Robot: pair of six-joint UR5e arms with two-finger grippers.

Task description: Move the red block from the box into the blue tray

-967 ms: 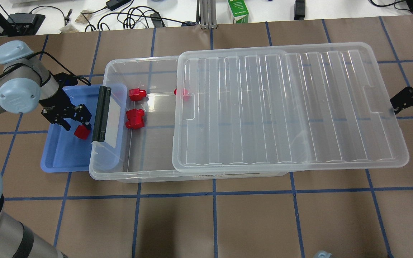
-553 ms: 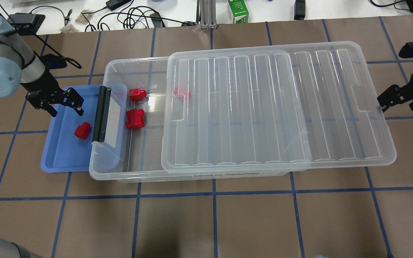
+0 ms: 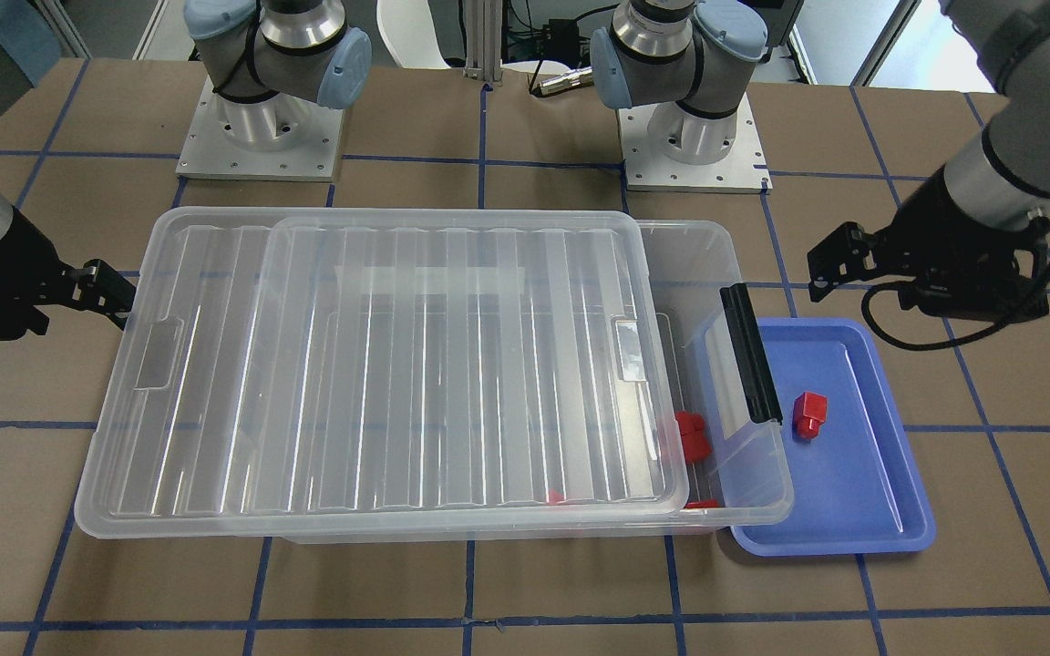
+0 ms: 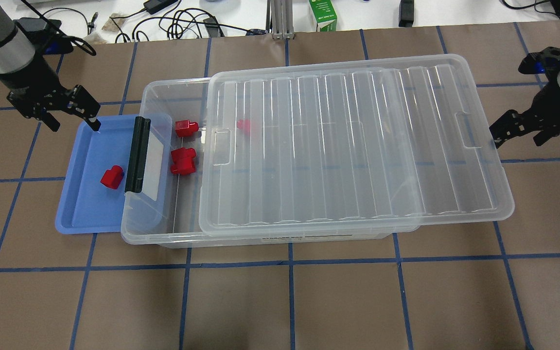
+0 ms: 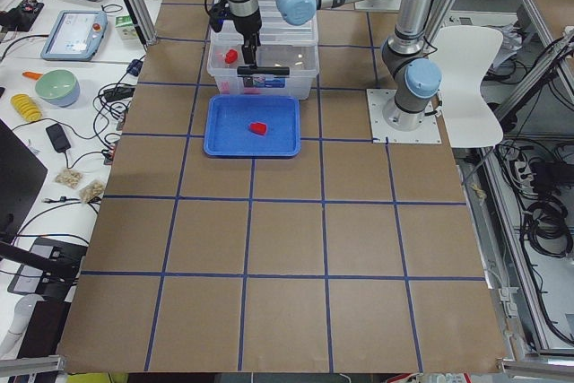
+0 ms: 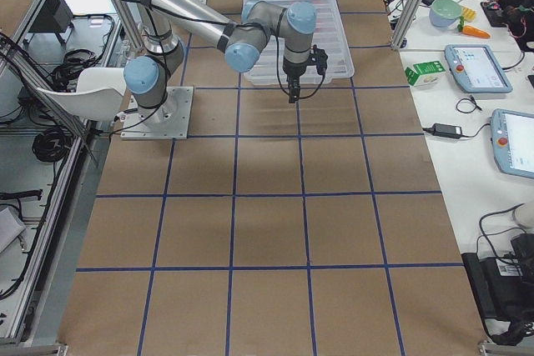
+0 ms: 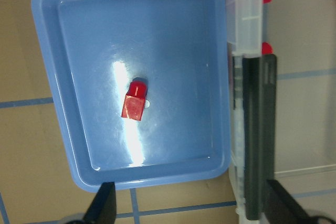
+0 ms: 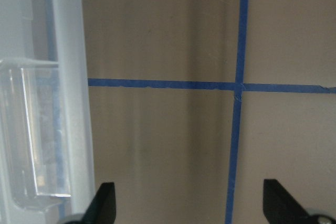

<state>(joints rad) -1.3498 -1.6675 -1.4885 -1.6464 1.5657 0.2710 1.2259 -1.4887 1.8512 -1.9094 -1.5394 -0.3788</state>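
Status: red block (image 4: 111, 177) is lying loose on the floor of the blue tray (image 4: 78, 214), near mid-tray toward the box-side edge, so placement is judged done. Left gripper (image 4: 73, 124) is being held spread above the tray's far corner, away from the box (image 4: 183, 228), with nothing pinched. Right gripper (image 4: 518, 138) is being held spread just beside the right end of the lid (image 4: 358, 146). Retreat is best taken straight up, fingers kept wide, so that tray rim and black handle (image 4: 137, 154) are not being clipped.

The left gripper (image 4: 74, 121) released the red block (image 4: 111, 177) and pulled away, while the lid (image 4: 348, 146) slid farther over the box (image 4: 156, 236), seemingly pushed by the right gripper (image 4: 517, 138).
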